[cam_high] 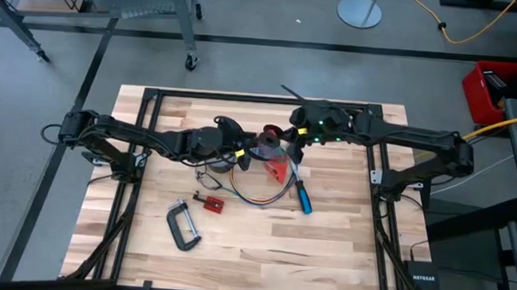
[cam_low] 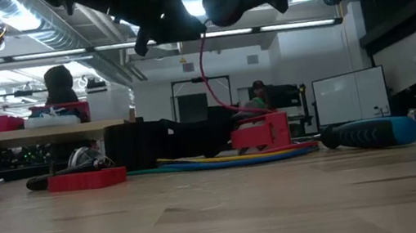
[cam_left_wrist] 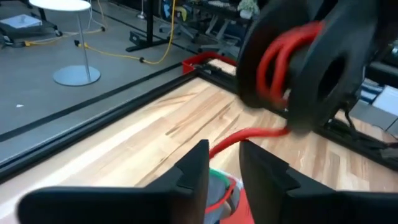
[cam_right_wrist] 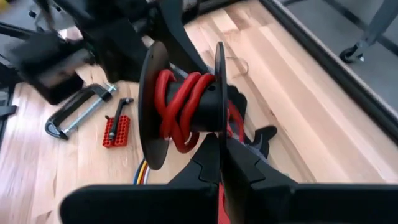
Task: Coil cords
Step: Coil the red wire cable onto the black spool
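Risk: red cord (cam_right_wrist: 180, 109) slips off black spool (cam_right_wrist: 186, 102) if tension drops, since left gripper (cam_left_wrist: 222, 167) stands narrowly apart, gripping nothing, cord passing just beyond its tips. Right gripper (cam_right_wrist: 222, 163) clamped on spool flange, above bench middle near far edge. Multicolour cord (cam_high: 254, 191) loops on bench beside blue-handled screwdriver (cam_high: 302, 198).

One word can be read: "NETGEAR", in pale letters on the small black box (cam_high: 422, 283) at the table's edge, well apart from the right gripper (cam_high: 286, 134), in front of its arm. No other lettering is legible.
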`<state>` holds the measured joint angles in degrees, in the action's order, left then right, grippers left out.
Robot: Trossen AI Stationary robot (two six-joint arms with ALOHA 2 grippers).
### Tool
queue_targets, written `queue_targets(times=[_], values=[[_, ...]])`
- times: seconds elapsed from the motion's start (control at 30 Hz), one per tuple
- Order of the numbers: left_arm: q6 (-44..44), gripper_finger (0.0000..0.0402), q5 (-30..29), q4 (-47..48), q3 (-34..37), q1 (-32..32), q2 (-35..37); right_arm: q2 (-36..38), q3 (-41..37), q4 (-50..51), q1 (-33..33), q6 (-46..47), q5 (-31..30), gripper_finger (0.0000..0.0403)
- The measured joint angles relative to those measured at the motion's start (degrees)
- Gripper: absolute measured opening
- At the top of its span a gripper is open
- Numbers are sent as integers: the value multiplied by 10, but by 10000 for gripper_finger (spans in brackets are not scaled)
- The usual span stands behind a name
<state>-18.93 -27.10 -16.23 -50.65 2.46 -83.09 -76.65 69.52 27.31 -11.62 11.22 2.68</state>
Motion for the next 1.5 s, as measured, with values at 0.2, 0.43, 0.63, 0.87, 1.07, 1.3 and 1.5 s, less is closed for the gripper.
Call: queue_targets(times=[0.2, 0.43, 0.63, 0.87, 1.07, 1.3, 1.5], values=[[-6, 115, 1, 5, 0, 0, 0, 39, 0, 0, 0, -11, 1, 5], [-34, 118, 2, 3, 0, -4, 0, 75, 0, -6, 0, -11, 0, 5], [-29, 118, 4, -30, 0, -21, -5, 80, 0, -44, 0, -16, 0, 5], [48, 118, 4, -147, 0, -34, -48, 80, 0, -88, 0, -25, 0, 5], [108, 118, 3, -249, 0, -32, -97, 80, 0, -121, 0, -25, 33, 5], [199, 118, 4, -368, 0, -32, -148, 80, -1, -151, 0, -25, 72, 5], [220, 118, 12, -387, 0, -29, -161, 80, -1, -167, 0, -25, 90, 5]])
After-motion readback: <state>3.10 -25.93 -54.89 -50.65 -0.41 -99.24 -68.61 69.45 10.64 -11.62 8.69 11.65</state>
